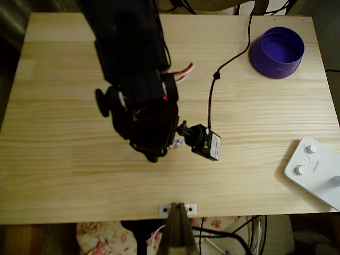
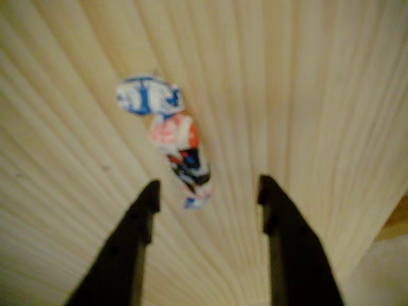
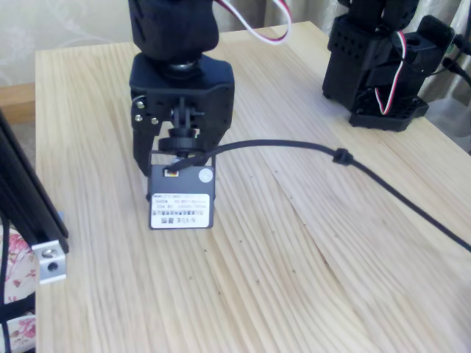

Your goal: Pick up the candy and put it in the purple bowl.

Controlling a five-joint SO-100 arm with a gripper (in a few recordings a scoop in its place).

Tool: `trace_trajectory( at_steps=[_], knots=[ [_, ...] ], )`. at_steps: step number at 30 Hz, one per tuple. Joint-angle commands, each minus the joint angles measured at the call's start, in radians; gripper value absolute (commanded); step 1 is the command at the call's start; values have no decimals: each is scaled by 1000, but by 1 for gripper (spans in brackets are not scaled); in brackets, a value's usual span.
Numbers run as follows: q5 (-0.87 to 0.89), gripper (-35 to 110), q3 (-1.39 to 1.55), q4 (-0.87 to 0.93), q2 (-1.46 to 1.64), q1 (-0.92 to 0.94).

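The candy (image 2: pixel 173 141) lies on the wooden table (image 2: pixel 306 95), with a pinkish-red and black middle and blue-white twisted ends. My gripper (image 2: pixel 208 190) hangs just over it and is open. Its black fingers (image 2: pixel 137 242) stand either side of the candy's near end without touching it. In the overhead view the black arm (image 1: pixel 141 90) reaches over the table's middle left. The purple bowl (image 1: pixel 277 52) stands empty at the far right corner, well away from the arm. In the fixed view the wrist camera (image 3: pixel 182 195) hides the fingertips.
A white device with round knobs (image 1: pixel 314 170) lies at the table's right edge. The camera's black cable (image 1: pixel 211 101) runs from the wrist towards the back edge. The arm's black base (image 3: pixel 379 66) stands at the far corner in the fixed view.
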Motion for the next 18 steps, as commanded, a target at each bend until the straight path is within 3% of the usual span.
trace_trajectory(
  at_steps=[1, 18],
  knots=[
    [2, 23, -20, 0, 37, -5],
    [46, 22, 38, -69, -5, -11]
  ],
)
